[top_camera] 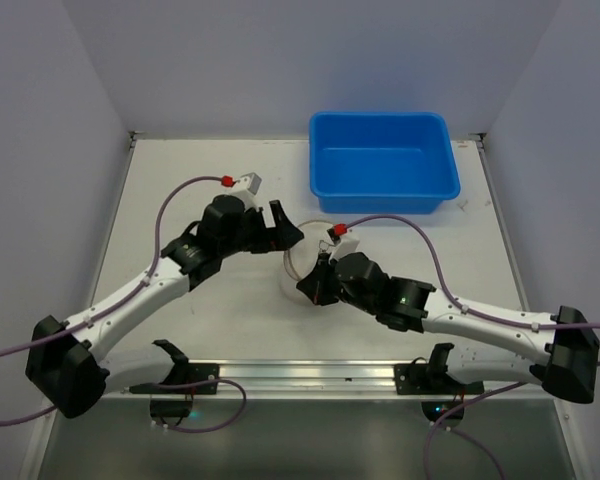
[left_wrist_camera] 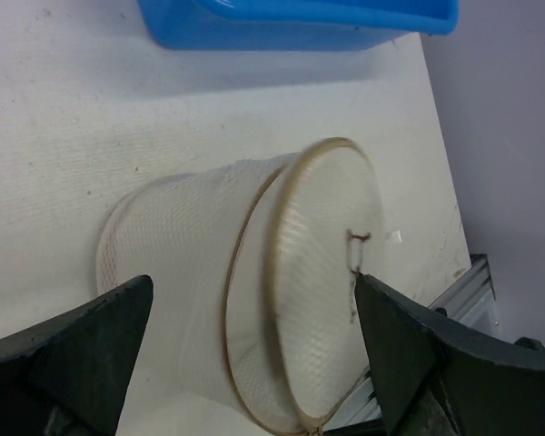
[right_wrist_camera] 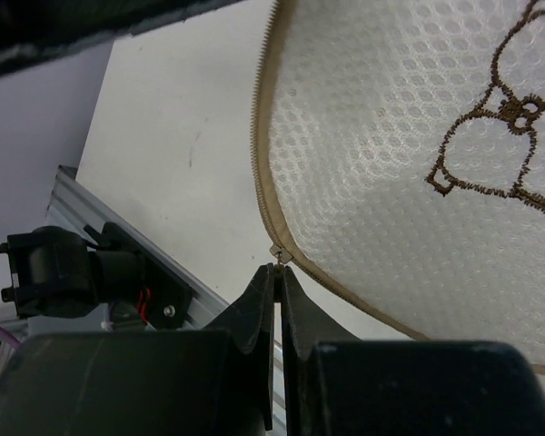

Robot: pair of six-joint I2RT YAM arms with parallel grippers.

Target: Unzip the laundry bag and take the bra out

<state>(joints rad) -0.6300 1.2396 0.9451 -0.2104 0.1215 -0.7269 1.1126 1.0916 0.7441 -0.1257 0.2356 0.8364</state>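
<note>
The laundry bag [top_camera: 298,262], a white mesh drum with a tan zipper band, stands upright mid-table. In the left wrist view the laundry bag [left_wrist_camera: 191,245] sits between the wide-open fingers of my left gripper [left_wrist_camera: 252,283], which do not press it. My right gripper [right_wrist_camera: 279,270] is shut on the small metal zipper pull [right_wrist_camera: 281,253] at the rim of the flat top, which bears a brown bra outline [right_wrist_camera: 490,145]. Bare zipper teeth [right_wrist_camera: 262,100] show above the pull. In the top view my right gripper [top_camera: 314,285] is at the bag's near side and my left gripper [top_camera: 282,228] at its far left. The bra itself is not visible.
A big blue plastic tub [top_camera: 382,160] stands at the back right, just beyond the bag; it also shows in the left wrist view [left_wrist_camera: 300,23]. An aluminium rail [top_camera: 310,375] runs along the table's near edge, between the arm bases.
</note>
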